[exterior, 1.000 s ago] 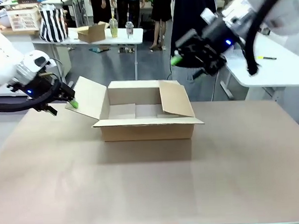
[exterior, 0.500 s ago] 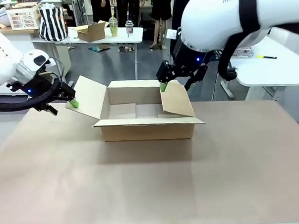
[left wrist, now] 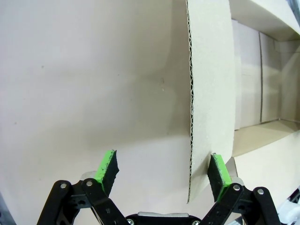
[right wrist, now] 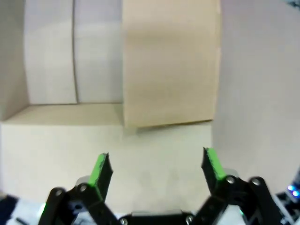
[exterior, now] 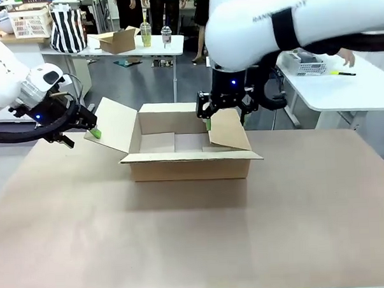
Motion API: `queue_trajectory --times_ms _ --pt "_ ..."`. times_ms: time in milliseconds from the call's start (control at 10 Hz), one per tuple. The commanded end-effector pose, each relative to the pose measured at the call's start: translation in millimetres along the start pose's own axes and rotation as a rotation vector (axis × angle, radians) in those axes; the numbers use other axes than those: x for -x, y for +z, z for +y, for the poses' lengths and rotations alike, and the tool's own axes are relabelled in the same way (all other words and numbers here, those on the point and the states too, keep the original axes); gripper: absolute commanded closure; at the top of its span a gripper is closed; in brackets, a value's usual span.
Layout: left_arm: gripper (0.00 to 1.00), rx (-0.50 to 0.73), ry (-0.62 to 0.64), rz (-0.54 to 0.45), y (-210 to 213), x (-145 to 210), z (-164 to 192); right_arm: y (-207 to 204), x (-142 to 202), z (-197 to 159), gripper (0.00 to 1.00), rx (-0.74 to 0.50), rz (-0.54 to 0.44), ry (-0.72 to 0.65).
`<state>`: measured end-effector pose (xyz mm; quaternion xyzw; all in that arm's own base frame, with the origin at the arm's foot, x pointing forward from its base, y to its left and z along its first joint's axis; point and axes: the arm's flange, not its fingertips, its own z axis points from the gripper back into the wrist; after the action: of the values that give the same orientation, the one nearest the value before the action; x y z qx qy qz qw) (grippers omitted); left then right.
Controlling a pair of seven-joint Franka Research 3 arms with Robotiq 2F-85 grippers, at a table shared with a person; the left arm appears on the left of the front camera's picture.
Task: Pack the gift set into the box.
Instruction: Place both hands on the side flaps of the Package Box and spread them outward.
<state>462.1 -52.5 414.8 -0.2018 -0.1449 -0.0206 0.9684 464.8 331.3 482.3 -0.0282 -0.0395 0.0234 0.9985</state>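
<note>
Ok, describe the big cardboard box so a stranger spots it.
Find the wide tan table in front. At its middle sits the large shallow brown corrugated cardboard box, flaps open. The other brown carton is much smaller, on a far white table.

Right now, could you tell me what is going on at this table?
Two robot arms are working on the open box in the middle of the table. The left gripper is open and straddles the edge of the box's left flap, which splays outward. The right gripper, also open, hangs at the right flap, which leans in over the box. What shows of the box's inside is bare.
</note>
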Motion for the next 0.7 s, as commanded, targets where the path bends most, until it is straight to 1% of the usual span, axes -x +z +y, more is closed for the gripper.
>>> queue_trajectory --times_ms 0,100,200,300,400,600 --pt "0.00 -0.009 0.009 0.013 4 -1 -1 4 -42 30 0.00 -0.002 0.038 -0.049" --pt "0.00 -0.009 0.009 0.013 4 -1 -1 -7 -54 39 0.00 0.054 0.010 0.009" --pt "0.00 -0.009 0.009 0.013 4 -1 -1 -18 -64 46 0.00 0.146 -0.020 0.020" --pt "0.00 -0.009 0.009 0.013 4 -1 -1 -29 -73 48 0.00 0.195 -0.032 0.049" --pt "0.00 -0.009 0.009 0.013 4 -1 -1 -42 -82 51 0.00 0.195 -0.072 0.081" --pt "0.00 -0.009 0.009 0.013 4 -1 -1 -66 -93 49 0.00 0.252 -0.030 0.066"
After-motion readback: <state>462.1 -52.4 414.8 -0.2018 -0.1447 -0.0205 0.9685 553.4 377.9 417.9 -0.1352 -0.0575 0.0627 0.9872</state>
